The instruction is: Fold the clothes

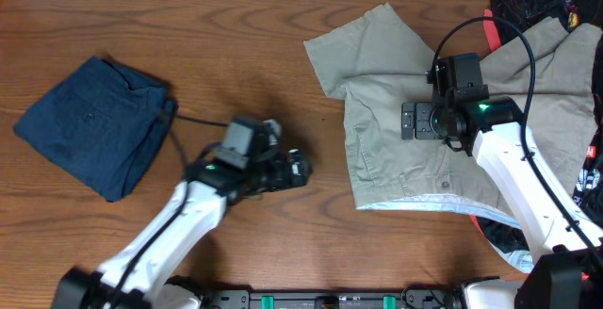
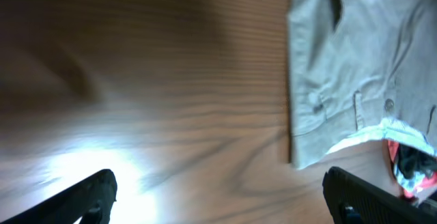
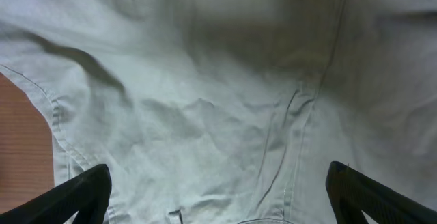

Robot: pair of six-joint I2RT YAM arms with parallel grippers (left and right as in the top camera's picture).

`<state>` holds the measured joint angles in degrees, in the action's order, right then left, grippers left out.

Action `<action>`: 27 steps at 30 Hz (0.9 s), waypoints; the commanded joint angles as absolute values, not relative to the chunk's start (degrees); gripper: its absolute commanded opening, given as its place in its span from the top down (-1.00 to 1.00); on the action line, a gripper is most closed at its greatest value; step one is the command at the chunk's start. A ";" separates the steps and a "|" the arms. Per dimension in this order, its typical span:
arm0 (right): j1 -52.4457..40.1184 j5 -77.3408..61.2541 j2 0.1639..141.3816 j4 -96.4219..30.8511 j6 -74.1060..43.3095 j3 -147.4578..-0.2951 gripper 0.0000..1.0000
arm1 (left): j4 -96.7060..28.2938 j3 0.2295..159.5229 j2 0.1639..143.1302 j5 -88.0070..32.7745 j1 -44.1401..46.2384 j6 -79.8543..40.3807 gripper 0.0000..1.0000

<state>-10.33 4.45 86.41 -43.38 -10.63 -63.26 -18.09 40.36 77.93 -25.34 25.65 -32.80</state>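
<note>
The khaki shorts (image 1: 396,92) lie spread on the table at the right, waistband toward the front edge, one leg reaching up and left. My right gripper (image 1: 415,121) hovers open over their middle; the right wrist view shows creased khaki cloth (image 3: 205,101) and a fly seam between its fingers (image 3: 218,197). My left gripper (image 1: 300,168) is open and empty over bare wood, left of the shorts. The left wrist view shows the waistband corner with a button (image 2: 341,87) ahead of its fingers (image 2: 218,197).
Folded dark navy trousers (image 1: 89,125) lie at the far left. A black jersey with red and white print (image 1: 542,8) sits at the back right, partly under the khaki cloth. A cable runs over the right arm.
</note>
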 commanded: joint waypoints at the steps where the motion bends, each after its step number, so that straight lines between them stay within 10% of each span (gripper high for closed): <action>1: -8.95 6.85 86.63 -44.42 -13.54 -63.86 -0.99 | -13.13 41.36 82.85 -25.54 29.82 -39.27 -0.96; 17: -4.71 9.23 86.63 -47.66 -15.38 -63.86 -0.99 | 17.06 41.36 102.56 -23.57 46.33 -57.69 -0.79; 20: -4.71 9.23 86.63 -47.83 -15.38 -63.86 -0.98 | 19.16 41.36 104.77 -23.57 48.25 -61.34 -0.32; 24: -4.60 9.26 86.63 -47.86 -15.35 -63.86 -0.99 | 19.35 41.36 104.90 -23.64 49.10 -61.36 0.79; 27: -4.10 9.26 86.63 -48.12 -15.33 -63.86 -0.98 | 16.99 41.36 104.73 -24.01 48.42 -58.19 0.88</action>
